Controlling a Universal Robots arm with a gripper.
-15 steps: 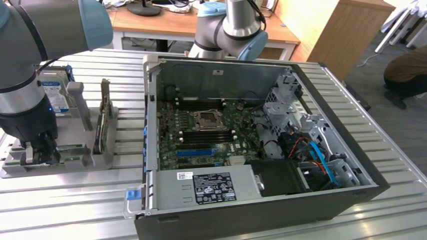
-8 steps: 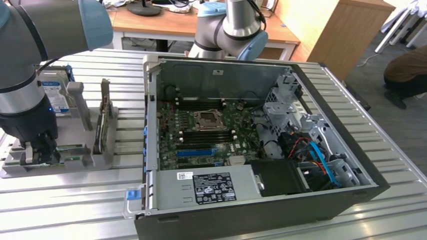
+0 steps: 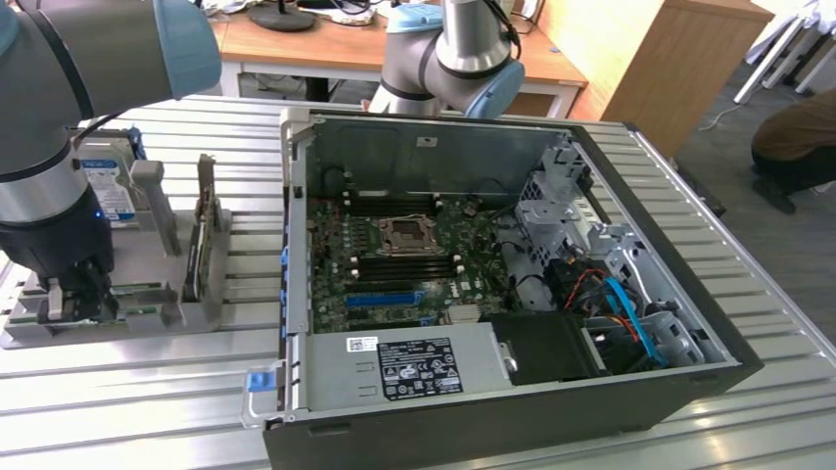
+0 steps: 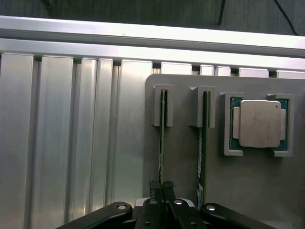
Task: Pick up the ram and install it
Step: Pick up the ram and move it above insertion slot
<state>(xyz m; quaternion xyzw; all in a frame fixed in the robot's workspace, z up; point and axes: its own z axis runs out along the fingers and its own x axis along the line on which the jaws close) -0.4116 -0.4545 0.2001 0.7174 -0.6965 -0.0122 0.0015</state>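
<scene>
Wrist view: nearest the camera, the gripper has its black fingers drawn in narrow and pinched onto the top edge of the ram. The ram stands on its thin edge in a slot of a grey tray. A second memory stick stands in the neighbouring slot, parallel to the ram and apart from it. Beyond that stick a processor lies flat in its own pocket; its metal lid bears faint marks too small to read. The tray rests on a bench of ribbed aluminium slats. In the exterior view the tray sits by the bench's edge at the exterior view's left, with the gripper lowered onto its near end. An expansion card stands upright farther along the tray. An open computer case fills the middle of the bench. At its near end a power supply carries a black and white label whose print cannot be made out. Behind it lies the motherboard, with a blue slot and a processor socket. Past the bench's far edge stands a wooden desk, and a person is at the exterior view's right.
</scene>
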